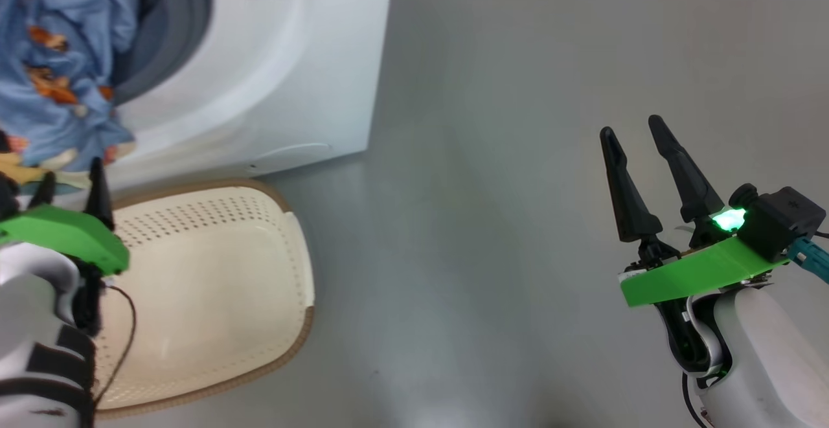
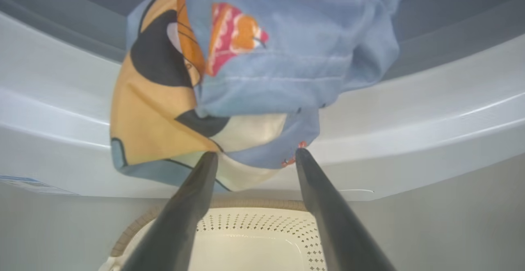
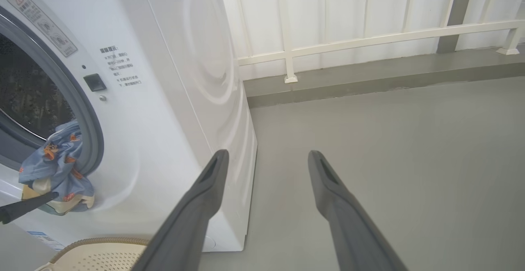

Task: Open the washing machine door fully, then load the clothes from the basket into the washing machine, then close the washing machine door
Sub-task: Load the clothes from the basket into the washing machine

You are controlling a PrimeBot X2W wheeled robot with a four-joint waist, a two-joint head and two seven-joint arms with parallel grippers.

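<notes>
- Head view: the washing machine (image 1: pixel 272 91) stands at the upper left with its round mouth uncovered. The clothes (image 1: pixel 58 72) — light blue with orange-brown bears — spill out of that mouth and hang over its lower lip.
- Below the machine the basket (image 1: pixel 194 221) sits on the grey floor (image 1: pixel 486 221), showing its bare cream bottom and perforated wall.
- The left gripper (image 1: pixel 71 185) is at the left edge above the basket's near corner. Its fingers are spread and point up at the hanging cloth.
- The right gripper (image 1: pixel 632 129) hovers over bare floor well to the right of the machine, fingers parted with nothing between them.
- Left wrist view: both dark fingers stand wide apart, their tips right at the lower hem of the clothes. No fabric lies between them, and I cannot tell whether the tips touch it.
- The cloth drapes down over the machine's white front. The basket's brown rim and dotted wall lie beneath, and a blue label (image 2: pixel 33 185) shows at the far left.
- Right wrist view: the right fingers are spread over the floor, beside the machine's front right corner.
- At the left the clothes hang over the grey seal (image 3: pixel 88 140) in front of the dark drum (image 3: pixel 33 99).
- One left finger (image 3: pixel 24 207) reaches in just beside them — the basket rim sits below.
- A white railing (image 3: pixel 369 39) runs behind.
</notes>
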